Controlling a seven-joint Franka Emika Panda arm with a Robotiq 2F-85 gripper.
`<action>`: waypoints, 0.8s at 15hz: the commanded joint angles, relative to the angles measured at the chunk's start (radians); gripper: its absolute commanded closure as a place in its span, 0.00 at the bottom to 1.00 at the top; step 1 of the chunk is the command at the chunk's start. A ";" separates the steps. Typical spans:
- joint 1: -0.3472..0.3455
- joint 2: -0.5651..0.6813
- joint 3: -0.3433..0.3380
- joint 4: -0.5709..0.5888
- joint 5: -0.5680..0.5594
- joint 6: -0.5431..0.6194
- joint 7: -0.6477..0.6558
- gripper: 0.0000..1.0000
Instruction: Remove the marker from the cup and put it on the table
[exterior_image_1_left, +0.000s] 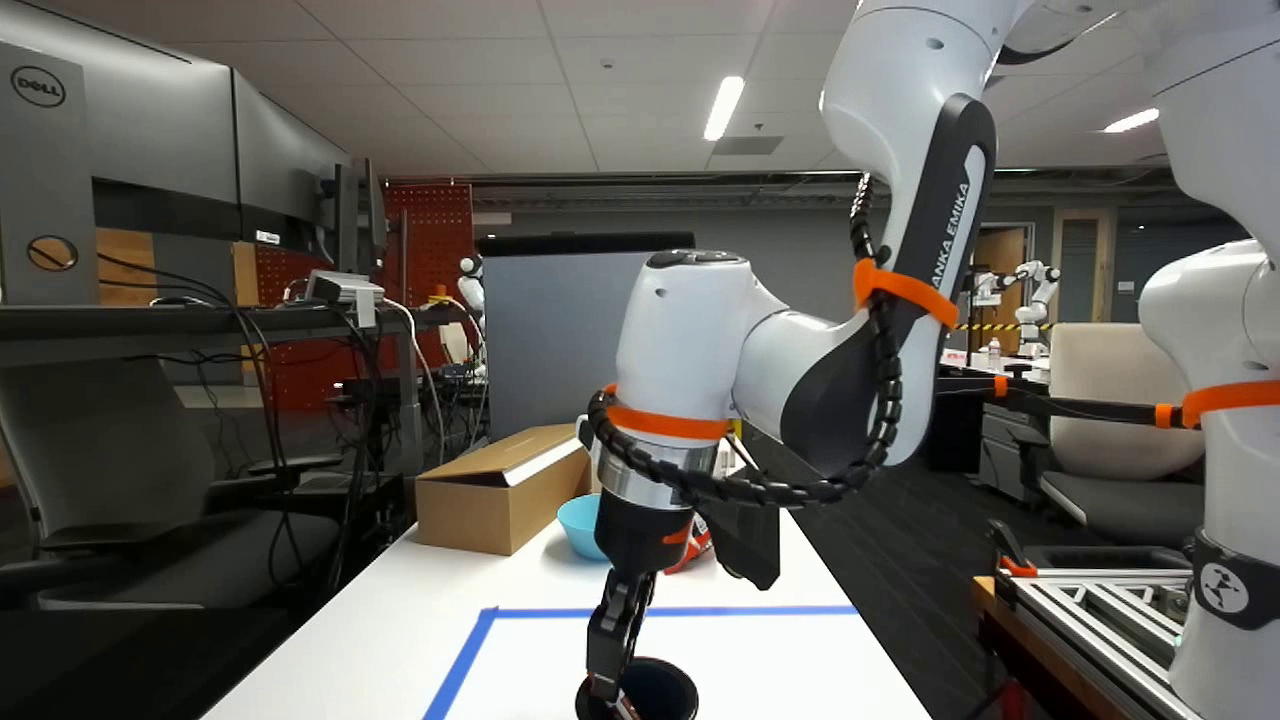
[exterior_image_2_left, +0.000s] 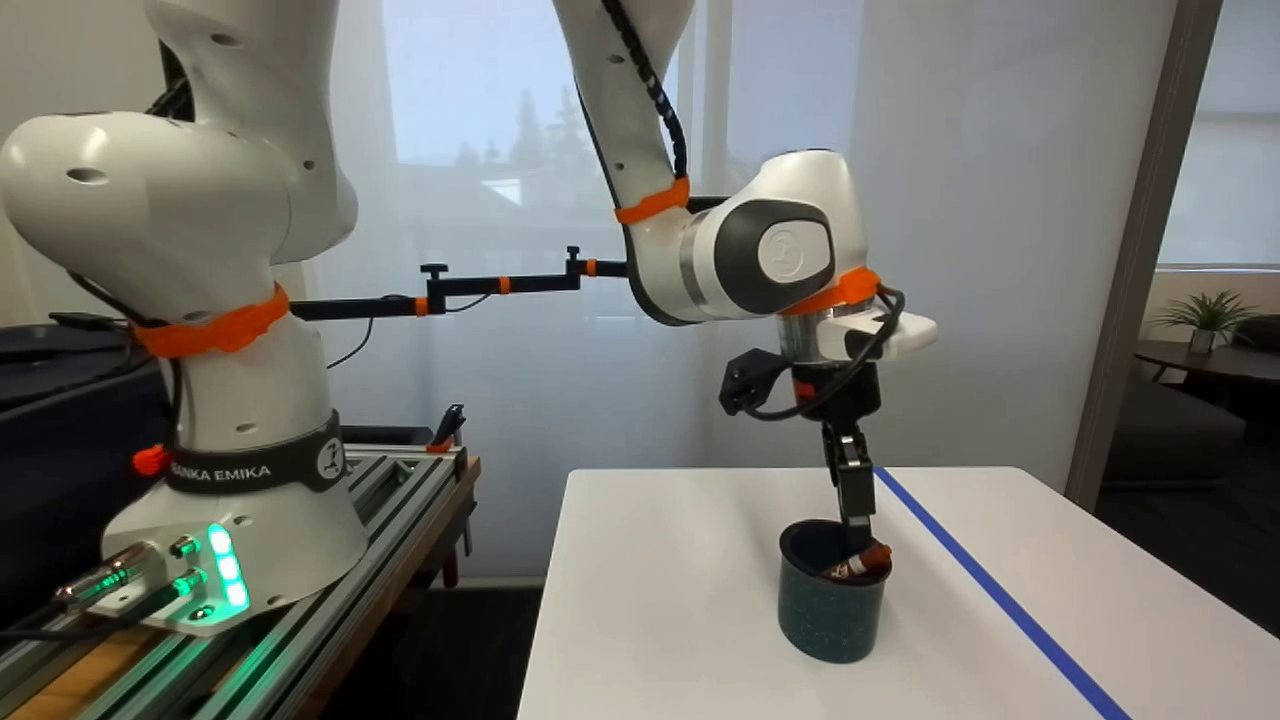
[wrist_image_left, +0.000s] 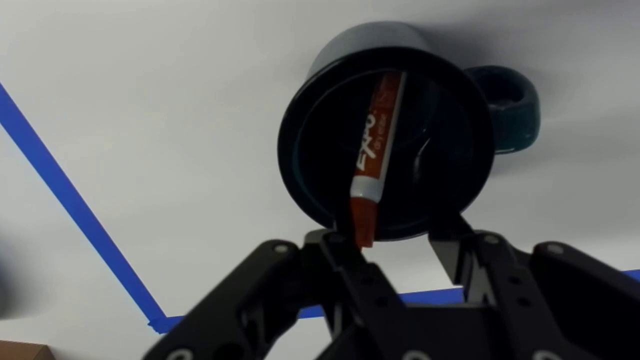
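Note:
The cup (exterior_image_2_left: 830, 620) is a dark green-black mug standing upright on the white table (exterior_image_2_left: 670, 600); it also shows in an exterior view (exterior_image_1_left: 686, 692). In the wrist view its wall (wrist_image_left: 382, 36) and its handle at the right show. The marker (wrist_image_left: 375, 140), orange-red with a white band, leans inside the cup with its cap end over the rim; it also shows in both exterior views (exterior_image_1_left: 627, 707) (exterior_image_2_left: 856, 564). My gripper (wrist_image_left: 392, 220) is open at the cup's rim. The marker's cap lies between the fingers, close to the left one in the wrist view.
Blue tape (exterior_image_1_left: 680, 611) marks a rectangle on the table. Behind the cup, in an exterior view, stand a brown cardboard box (exterior_image_1_left: 470, 515), a light-blue bowl (exterior_image_1_left: 580, 525) and a red packet (exterior_image_1_left: 692, 548). The box's corner (wrist_image_left: 22, 351) shows in the wrist view.

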 joint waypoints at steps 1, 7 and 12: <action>0.044 0.044 -0.037 0.030 -0.051 0.022 0.069 0.51; 0.087 0.081 -0.084 0.045 -0.060 0.025 0.103 0.55; 0.116 0.106 -0.116 0.052 -0.058 0.036 0.118 0.56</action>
